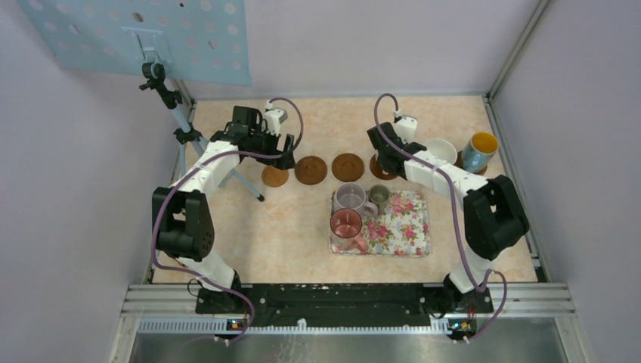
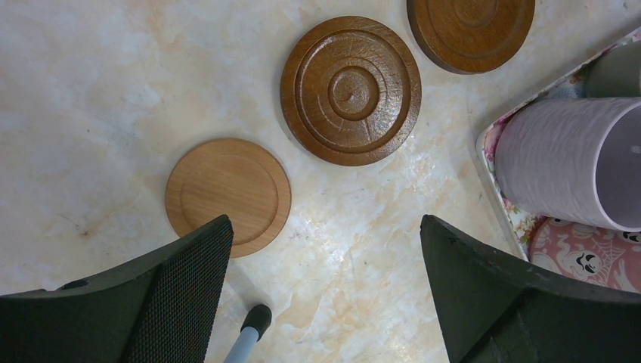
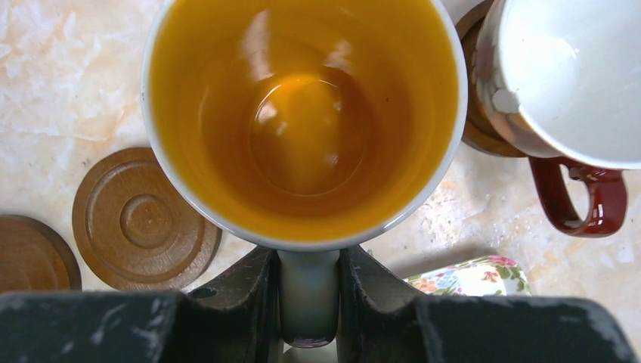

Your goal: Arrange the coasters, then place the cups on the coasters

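Marbled beige desk (image 1: 287,242) fills the booth between pale walls, and your two arms are bolted at its near edge. Closest to you, right of centre, lies the flowered tray (image 1: 412,238). On it the pink cup (image 1: 347,226) stands at the near left corner. The lavender cup (image 1: 351,197) is just behind it, and the small grey-green cup (image 1: 379,195) is beside that one at the tray's far edge.

Beyond the tray you have a row of discs lying flat and apart. There is a light coaster (image 1: 275,176) at the left, a dark coaster (image 1: 311,169) next, and a second dark coaster (image 1: 348,166) after it. Your left fingers (image 2: 174,295) hang spread wide over the desk just beside the light coaster, holding nothing.

Your right fingers (image 3: 242,302) are pinched narrow on the handle of the orange-lined white cup (image 3: 302,113), at the right end of that row. You cannot tell what lies beneath it, or whether it is lifted. Just to its right the wide white cup (image 3: 563,76), with a dark red handle, sits on a fourth coaster (image 3: 473,132). Farthest right, the light blue cup (image 1: 479,151) stands upright near the desk's right edge.
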